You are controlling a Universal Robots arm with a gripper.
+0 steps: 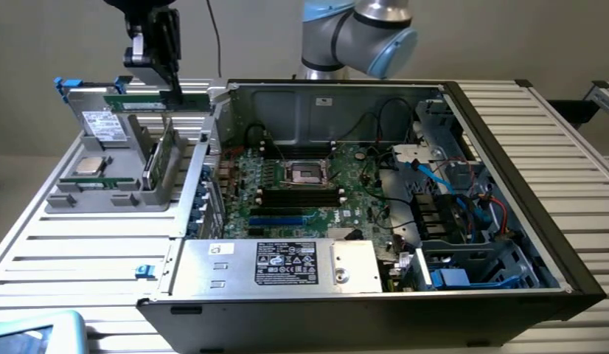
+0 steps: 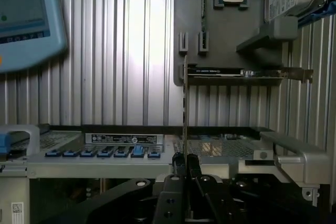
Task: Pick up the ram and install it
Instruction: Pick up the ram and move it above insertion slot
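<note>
1. Leftmost, a grey plastic parts holder (image 1: 88,200) sits beside an open black computer case (image 1: 383,324).
2. A black two-finger gripper (image 2: 185,162) is clamped on the long, thin green ram (image 2: 185,108), over the holder.
3. The ram is probably light, stiff and fragile; hold the flat faces, avoiding the contacts.

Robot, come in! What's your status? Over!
Gripper shut on the ram, over the grey parts holder. Ram not yet in the computer case. Side wall between ram and motherboard. Over.
</note>
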